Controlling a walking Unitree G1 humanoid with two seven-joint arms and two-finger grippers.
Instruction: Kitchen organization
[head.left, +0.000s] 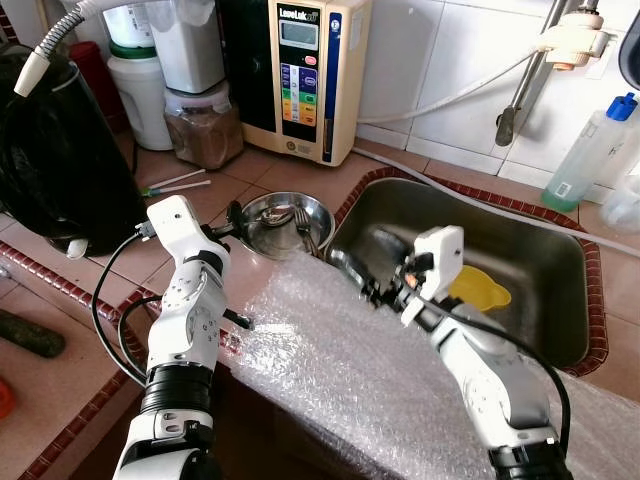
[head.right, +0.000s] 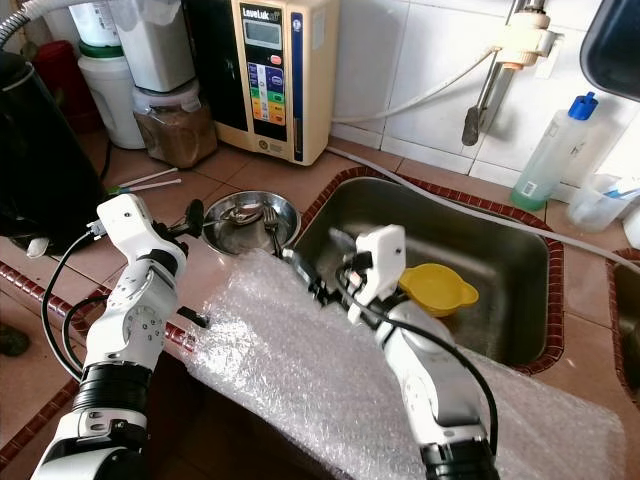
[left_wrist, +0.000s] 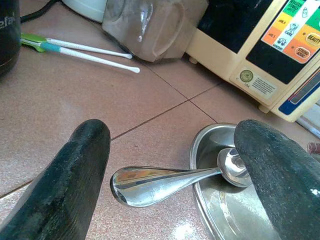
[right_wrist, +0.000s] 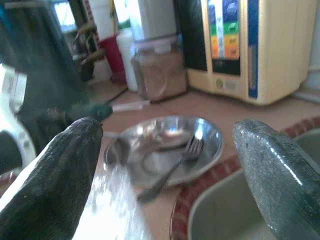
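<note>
Bubble wrap, a clear crinkled sheet (head.left: 380, 370), lies nearest the camera, draped over the counter edge below both arms

Target item: shiny steel spoon (left_wrist: 165, 180). Its bowl sits inside the shallow round steel dish (head.left: 285, 222); its handle sticks out over the rim onto the reddish tile counter (left_wrist: 75, 95). A steel fork (right_wrist: 172, 167) lies in the same dish, tines toward the centre

Left gripper (left_wrist: 172, 170): fingers spread apart, one on each side of the spoon handle, nothing held yet. Right gripper (right_wrist: 165, 165): fingers also apart, empty, hovering near the dish at the sink's corner

Handling judgement: spoon is light, rigid, polished, so likely slippery; it may pivot on the rim when pinched. Best hold looks to be mid-handle, across the narrow width, where it clears the dish

Surroundings: stainless steel sink basin (head.left: 520, 300) to the right with a yellow plastic bowl (head.left: 478, 288) in it; cream water-purifier unit with coloured buttons (head.left: 305, 75) behind the dish; two white-stemmed toothbrushes (left_wrist: 75, 49) on the tiles
</note>
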